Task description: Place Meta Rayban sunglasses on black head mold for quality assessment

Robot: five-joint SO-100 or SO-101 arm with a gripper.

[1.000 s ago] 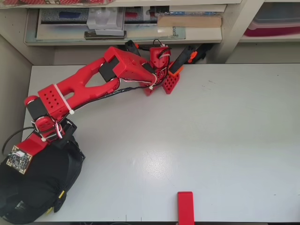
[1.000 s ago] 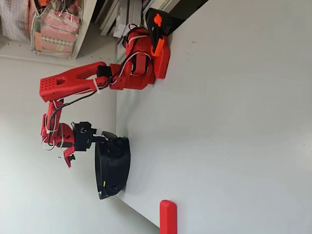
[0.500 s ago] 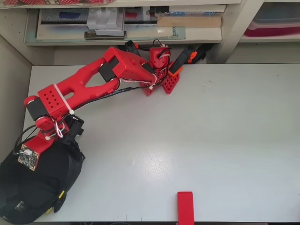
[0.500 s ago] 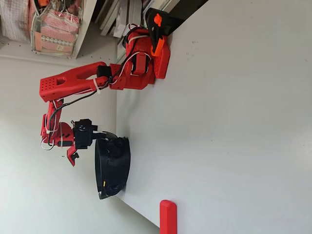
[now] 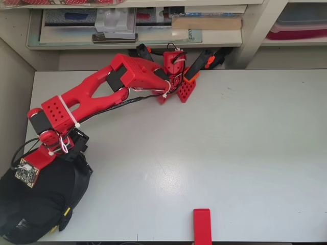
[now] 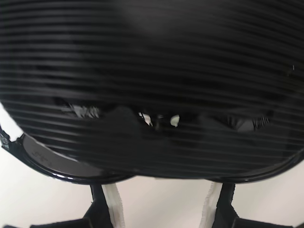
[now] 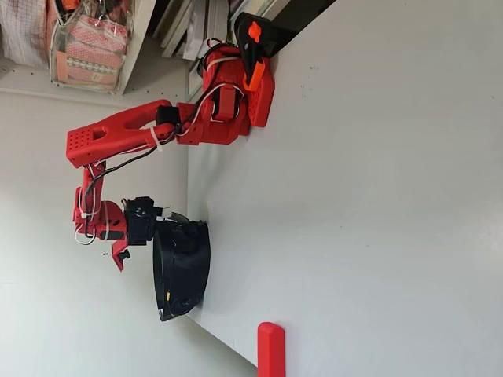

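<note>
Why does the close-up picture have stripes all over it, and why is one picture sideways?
Wrist view: dark bands cross the black head mold, a camera artifact, and it is blurry up close. Fixed view: the picture lies on its side. Overhead view: soft glare on the table.

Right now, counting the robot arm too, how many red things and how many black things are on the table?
Red: 2, the robot arm and the block at the table's edge.
Black: 2, the head mold and the sunglasses.
Total: 4.
</note>
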